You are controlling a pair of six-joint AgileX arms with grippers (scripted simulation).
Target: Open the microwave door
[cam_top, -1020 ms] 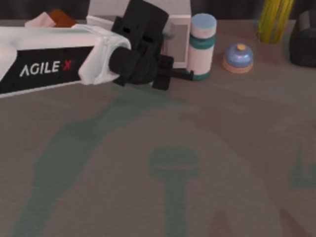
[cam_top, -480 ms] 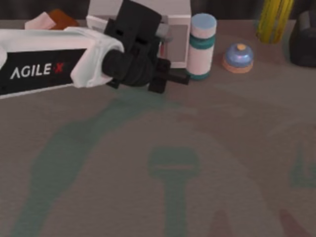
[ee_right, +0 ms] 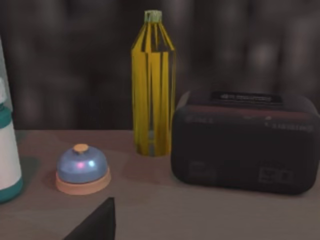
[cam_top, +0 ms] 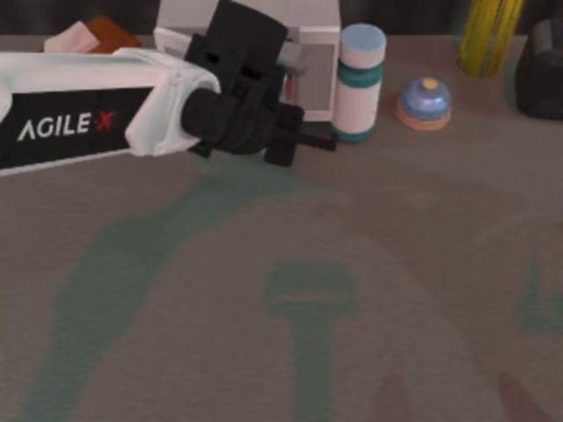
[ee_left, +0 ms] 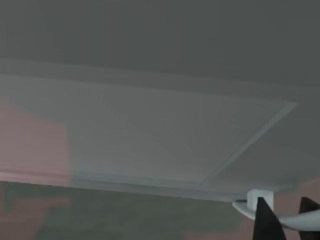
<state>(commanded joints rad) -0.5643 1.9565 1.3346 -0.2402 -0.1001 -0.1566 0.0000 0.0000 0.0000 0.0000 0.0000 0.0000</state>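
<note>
One boxy white microwave (cam_top: 264,26) at counter's (cam_top: 352,264) far edge, its grey-windowed white-framed door (ee_left: 150,135) swung slightly ajar, black left hand (cam_top: 312,136) clamped on the door's small white handle (ee_left: 260,197), seemingly for pulling outward; right hand (ee_right: 95,222) parked, grip undeterminable.

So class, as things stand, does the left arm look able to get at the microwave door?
Probably yes: the left gripper is already at the front of the microwave, the microwave door fills its wrist view, and nothing stands between them.
</note>
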